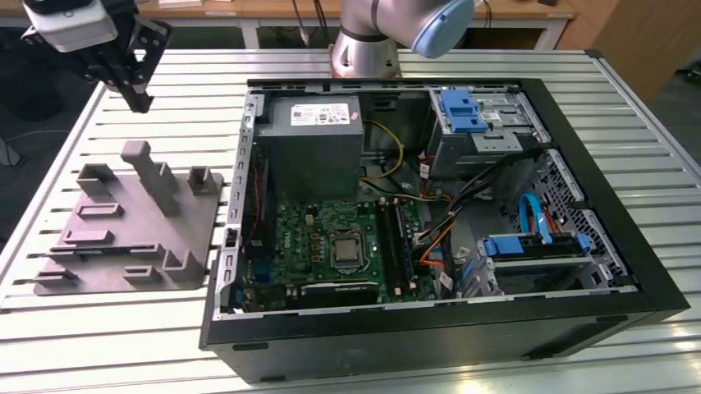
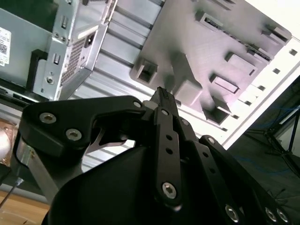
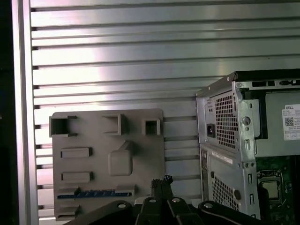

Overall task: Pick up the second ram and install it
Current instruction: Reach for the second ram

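- Step in hand: pick-up, early approach, going by how things lie; nothing grabbed yet.
- Gripper (image 1: 139, 100) hangs above the slatted table (image 1: 110, 345), beyond the post end of the grey holder tray (image 1: 110, 238) and well apart from it. Claw tips look pressed together w/ nothing between them in both wrist views.
- Second ram (image 3: 93, 193): thin dark strip standing on its long edge in a slot at the tray end away from the upright posts, seen in the first wrist view. Untouched.
- PC case (image 1: 383, 345) sits open to the exterior view's right of the tray. Green board (image 1: 301, 238) is exposed, w/ long black slots (image 1: 391, 238) just beside the CPU socket (image 1: 348, 250). Can't tell if a stick sits in any slot.
- Grab calls for, imo: claw parted first, centred over the strip's middle, lined up across its thin width, then a straight drop so the tips clear the tray walls.
- Risk: a skewed grip tilts the stick, which is bad news for seating it in a slot.
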You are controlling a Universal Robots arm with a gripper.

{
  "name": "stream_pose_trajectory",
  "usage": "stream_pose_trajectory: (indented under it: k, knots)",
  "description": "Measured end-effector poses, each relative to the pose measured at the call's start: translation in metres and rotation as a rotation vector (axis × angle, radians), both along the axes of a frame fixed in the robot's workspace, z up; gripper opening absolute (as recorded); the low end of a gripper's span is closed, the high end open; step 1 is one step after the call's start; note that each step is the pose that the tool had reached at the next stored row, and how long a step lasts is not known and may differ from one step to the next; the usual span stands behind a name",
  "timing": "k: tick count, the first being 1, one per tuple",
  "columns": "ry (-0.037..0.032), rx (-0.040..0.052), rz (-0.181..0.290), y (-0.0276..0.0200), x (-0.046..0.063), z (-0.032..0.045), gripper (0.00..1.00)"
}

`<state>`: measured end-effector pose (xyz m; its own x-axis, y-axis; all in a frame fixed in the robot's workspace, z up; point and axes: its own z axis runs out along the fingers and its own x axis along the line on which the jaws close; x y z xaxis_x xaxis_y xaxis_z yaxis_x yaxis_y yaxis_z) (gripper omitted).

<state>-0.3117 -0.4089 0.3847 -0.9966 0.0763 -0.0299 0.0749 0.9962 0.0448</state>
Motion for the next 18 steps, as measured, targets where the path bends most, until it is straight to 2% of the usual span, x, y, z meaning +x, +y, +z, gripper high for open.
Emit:
stream_pose_trajectory:
  k: [11, 18]
  knots:
    - [-0.0001, 0.0, 0.0, -0.0162, -0.025, -0.0058, 0.11]
    - [-0.0001, 0.0, 0.0, -0.0241, -0.034, -0.0084, 0.11]
